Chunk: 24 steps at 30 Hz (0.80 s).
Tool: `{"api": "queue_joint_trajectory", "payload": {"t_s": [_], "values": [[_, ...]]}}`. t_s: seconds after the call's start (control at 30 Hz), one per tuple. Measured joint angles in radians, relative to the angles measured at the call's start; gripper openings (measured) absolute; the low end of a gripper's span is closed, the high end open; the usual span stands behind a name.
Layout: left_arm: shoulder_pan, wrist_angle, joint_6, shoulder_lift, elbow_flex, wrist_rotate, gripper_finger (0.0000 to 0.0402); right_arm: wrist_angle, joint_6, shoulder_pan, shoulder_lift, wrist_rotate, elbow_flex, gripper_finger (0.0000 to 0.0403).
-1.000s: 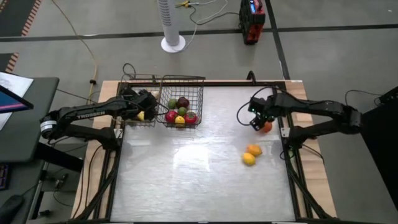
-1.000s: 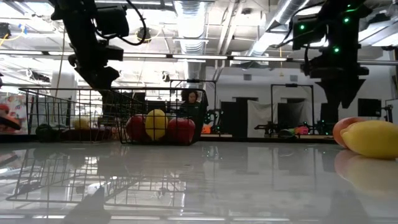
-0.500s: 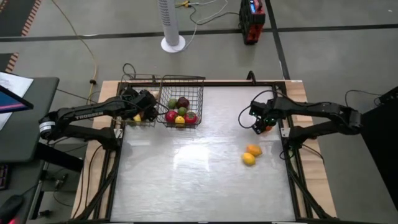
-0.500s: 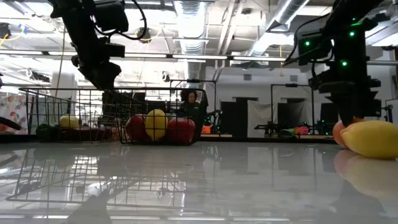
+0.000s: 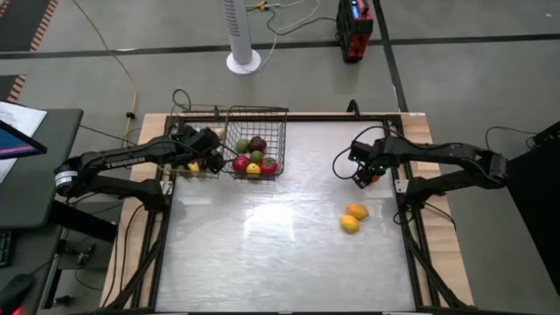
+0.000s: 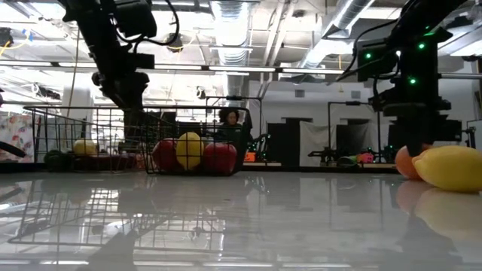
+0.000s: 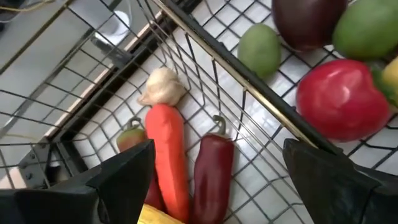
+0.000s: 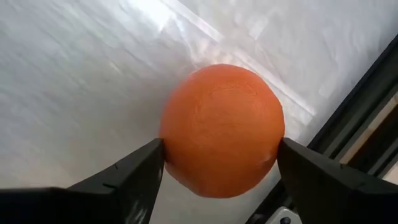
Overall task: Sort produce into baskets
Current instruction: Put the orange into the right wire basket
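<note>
Right gripper [image 8: 217,180] straddles the orange [image 8: 221,127], fingers touching, ready to lift; left gripper [image 7: 217,180] hangs wide above the shallow basket [image 7: 93,106].

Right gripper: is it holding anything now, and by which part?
The right gripper has an orange between its fingers, one finger on each side at its widest part, at the table's right edge. The left gripper holds nothing.

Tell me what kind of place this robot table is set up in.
Probably an indoor lab or workshop. The low view shows exposed silver ceiling ducts, long strip lights and dark equipment racks behind the glossy white table; from above, a bare grey concrete floor with loose cables surrounds it.
</note>
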Motion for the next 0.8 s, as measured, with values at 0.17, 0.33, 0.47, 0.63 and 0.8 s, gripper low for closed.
{"api": "queue_joint_trajectory", "payload": {"t_s": [0.17, 0.33, 0.47, 0.63, 0.8], "values": [[-0.013, 0.017, 0.015, 0.0, 0.0, 0.009, 0.0344, -0.019, -0.023, 0.017, -0.003, -0.005, 0.01, 0.0305], [-0.013, 0.016, 0.015, 0.0, 0.0, 0.01, 0.0344, -0.029, -0.035, 0.057, 0.001, -0.015, 0.065, 0.0293], [-0.013, 0.011, 0.03, 0.0, 0.0, 0.01, 0.0344, -0.035, -0.049, 0.097, 0.0, -0.006, 0.114, 0.0292], [-0.013, -0.07, 0.064, -0.007, 0.058, -0.004, 0.0344, 0.005, -0.059, 0.166, 0.0, 0.004, 0.189, 0.0291], [-0.013, -0.091, 0.078, -0.025, 0.132, -0.008, 0.0344, 0.259, -0.146, 0.247, -0.001, 0.008, 0.242, 0.0291]]}}
